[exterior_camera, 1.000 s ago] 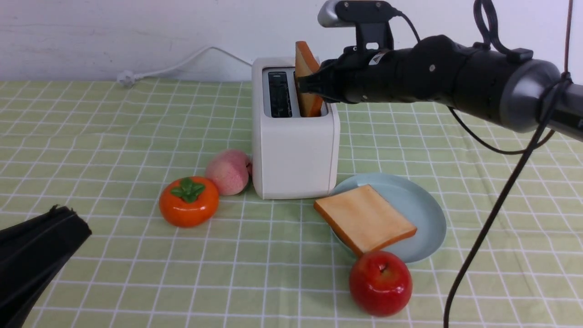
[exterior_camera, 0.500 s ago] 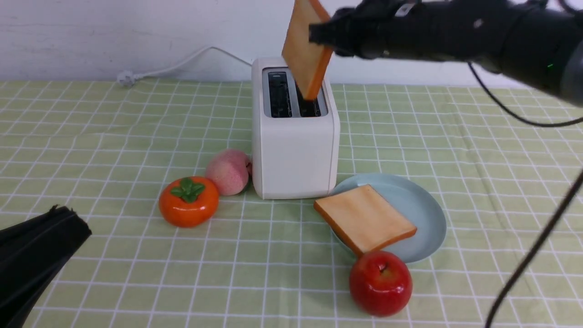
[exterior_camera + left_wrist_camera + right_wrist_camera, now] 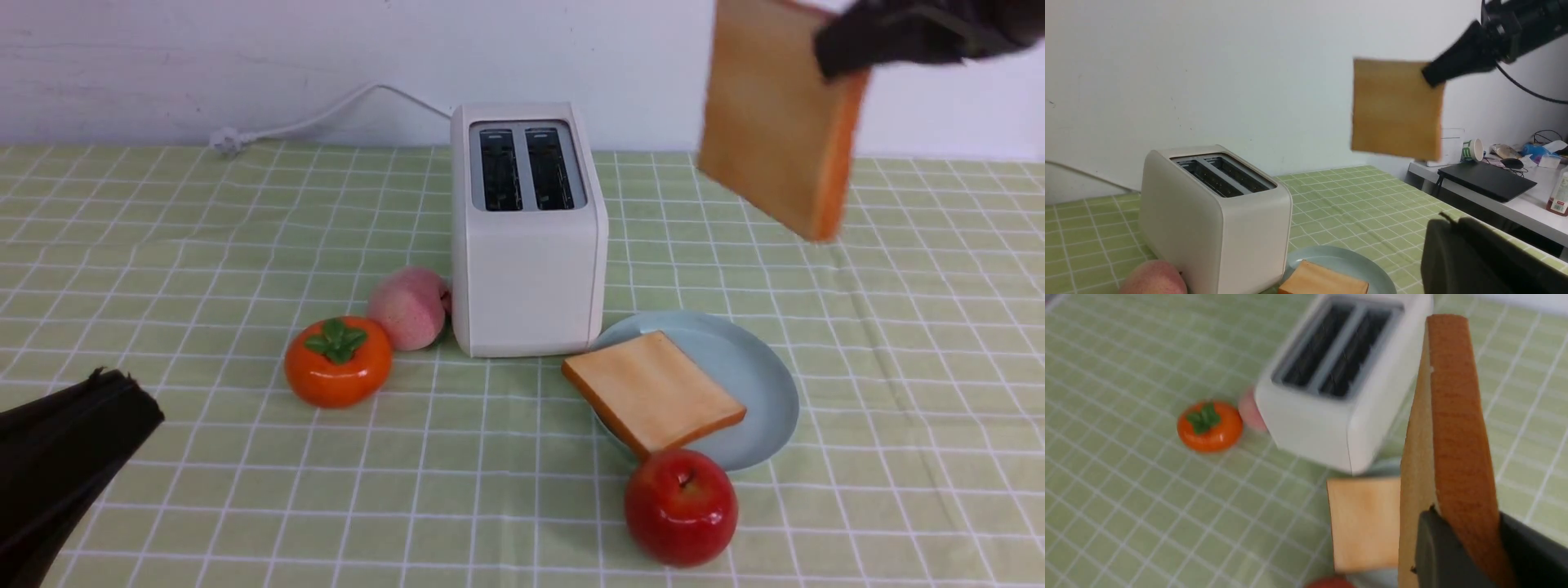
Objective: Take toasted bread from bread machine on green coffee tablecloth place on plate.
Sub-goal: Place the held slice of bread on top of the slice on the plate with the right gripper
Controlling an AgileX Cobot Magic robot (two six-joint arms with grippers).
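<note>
Cloth: the green coffee tablecloth (image 3: 163, 245) covers the whole table, a little creased towards the right.
Machine: the bread machine (image 3: 529, 261) stands at the far centre, both dark slots facing up, its white cord (image 3: 326, 114) trailing off to the far left.
Plate: the plate (image 3: 751, 367) lies just beside the machine, on its near right.
Raised slice: the raised slice (image 3: 771, 114) of toasted bread hangs tilted in the air at the far right, well apart from the machine.
Flat slice: the flat slice (image 3: 653, 392) lies on the plate, its near-left corner past the rim.
Right gripper: the right gripper (image 3: 845, 51) is clamped on the raised slice's top corner.
Left gripper: the left gripper (image 3: 122, 400) is held up at the near left, fingers pressed together.
Fruit: a red apple (image 3: 682, 506) sits at the plate's near edge; an orange persimmon (image 3: 337, 361) and a peach (image 3: 410, 308) sit left of the machine.
</note>
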